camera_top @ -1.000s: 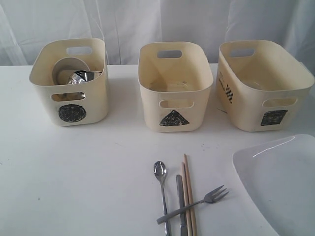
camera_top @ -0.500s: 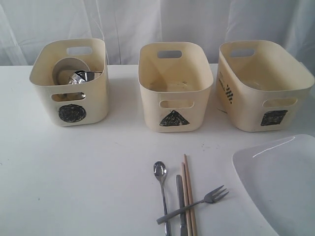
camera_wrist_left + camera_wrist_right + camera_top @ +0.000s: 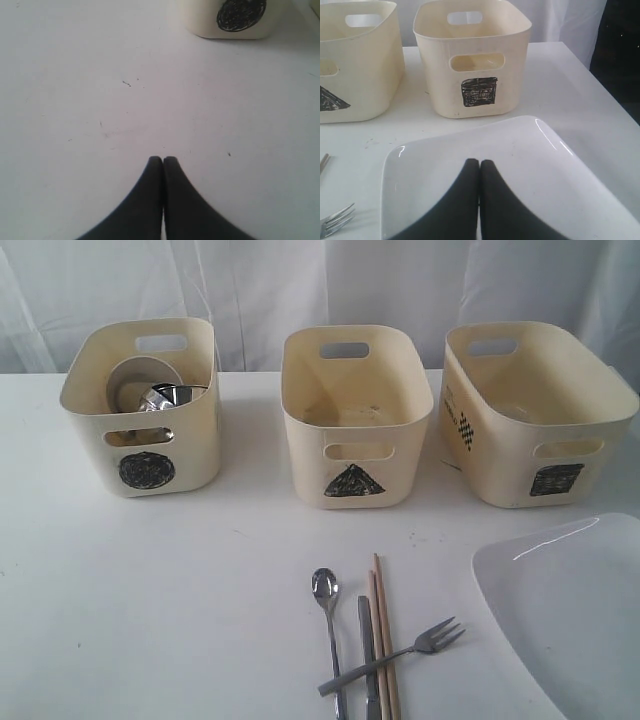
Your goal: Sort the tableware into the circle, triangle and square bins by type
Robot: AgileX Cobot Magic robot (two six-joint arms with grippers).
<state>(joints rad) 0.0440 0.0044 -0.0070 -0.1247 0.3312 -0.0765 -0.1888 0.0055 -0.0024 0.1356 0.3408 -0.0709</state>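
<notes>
— Closest in, what's on the table (image 3: 150, 590)?

— Cutlery at the near edge: a spoon (image 3: 330, 625), then a knife (image 3: 366, 625) just to its right, then a pair of wooden chopsticks (image 3: 380, 605), all lying lengthwise and pointing toward the bins. A fork (image 3: 425, 643) lies slantwise across the knife and chopsticks, tines to the right. Well to the right of these sits the big white plate (image 3: 570, 630).

— And the grippers?

— The right gripper (image 3: 479, 163) hangs over the plate, jaws pressed together, holding nothing. The left gripper (image 3: 163, 161) is nearly closed, over bare table, with the circle-marked tub ahead of it.

— Further back?

— Three cream tubs in a row. The circle bin (image 3: 190, 455) is on the left, the triangle bin (image 3: 300, 455) is in the middle, and the square bin (image 3: 500, 465) is on the right. Inside the circle bin a white bowl (image 3: 135, 380) leans on edge with a shiny steel piece (image 3: 172, 396) beside it; whether that one is a mug or a bowl I can't tell. A white curtain (image 3: 300, 290) hangs behind.
</notes>
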